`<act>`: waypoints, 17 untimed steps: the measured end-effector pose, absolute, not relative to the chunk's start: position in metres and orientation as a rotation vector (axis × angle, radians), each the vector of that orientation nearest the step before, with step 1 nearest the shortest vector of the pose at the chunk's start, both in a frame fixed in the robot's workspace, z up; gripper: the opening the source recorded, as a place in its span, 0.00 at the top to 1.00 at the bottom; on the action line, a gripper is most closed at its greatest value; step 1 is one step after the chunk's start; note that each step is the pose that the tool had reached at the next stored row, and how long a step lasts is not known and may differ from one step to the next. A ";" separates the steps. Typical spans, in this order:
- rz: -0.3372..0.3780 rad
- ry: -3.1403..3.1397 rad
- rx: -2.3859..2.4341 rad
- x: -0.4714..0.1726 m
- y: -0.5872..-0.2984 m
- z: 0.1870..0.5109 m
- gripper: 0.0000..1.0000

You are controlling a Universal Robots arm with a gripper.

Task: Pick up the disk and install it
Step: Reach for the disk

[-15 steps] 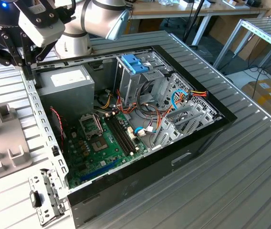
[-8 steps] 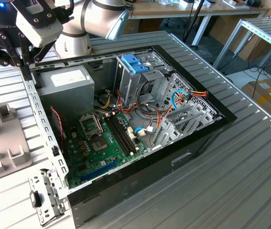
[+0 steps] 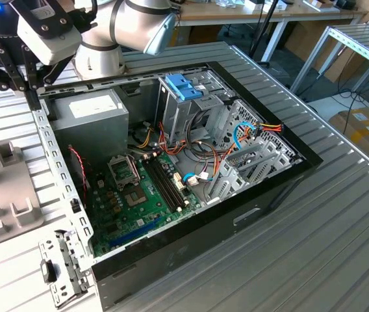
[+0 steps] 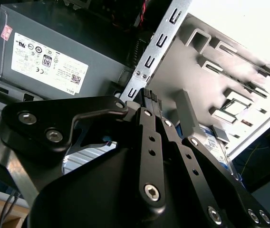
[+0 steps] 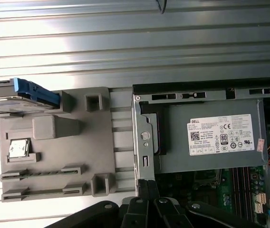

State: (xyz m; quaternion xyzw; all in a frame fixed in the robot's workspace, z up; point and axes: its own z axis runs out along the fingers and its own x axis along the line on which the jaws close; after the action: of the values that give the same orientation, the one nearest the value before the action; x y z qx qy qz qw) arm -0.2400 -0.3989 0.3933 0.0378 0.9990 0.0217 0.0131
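The gripper point(image 4: 149, 94) is seen nearest in the second wrist view. Its black links converge on fingertips that appear drawn together, and nothing is held between them. It is poised above the slotted metal edge point(image 5: 142, 137) of the open computer case point(image 3: 171, 260), just beside the power supply point(image 5: 206, 137).

Next to the case, a grey holder point(image 5: 54, 156) is laid on the ribbed table point(image 3: 314, 260). The disk point(image 5: 11, 102) is found at a corner of the holder, on the side away from the case, with its light-blue rail point(image 5: 33, 91) showing. It is untouched and well apart from the gripper. The work is therefore judged to be at the approach, before any pick-up, and nothing has been installed. For the pick-up, the jaws would have to be opened and carried across the holder to the disk, and the holder's raised tabs would have to be avoided.

Farther off, inside the case, the motherboard point(image 3: 132, 201), loose cables point(image 3: 204, 159) and a metal cage with a bright-blue bracket point(image 3: 183, 84) are seen.

In the first wrist view the disk is cut off by the frame's edge, so its full outline and its seating cannot be judged. In the second wrist view much of the holder is covered by the gripper's links. The bay meant for the disk cannot be told.
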 end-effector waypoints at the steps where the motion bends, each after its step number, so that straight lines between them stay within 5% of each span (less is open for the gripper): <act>1: 0.068 3.112 0.118 -0.240 -0.399 0.393 0.89; 17: 0.068 3.112 0.118 -0.249 -0.399 0.393 0.89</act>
State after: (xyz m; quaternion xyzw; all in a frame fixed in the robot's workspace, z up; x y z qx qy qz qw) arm -0.2488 -0.3989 0.3933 0.0379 0.9990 0.0217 0.0131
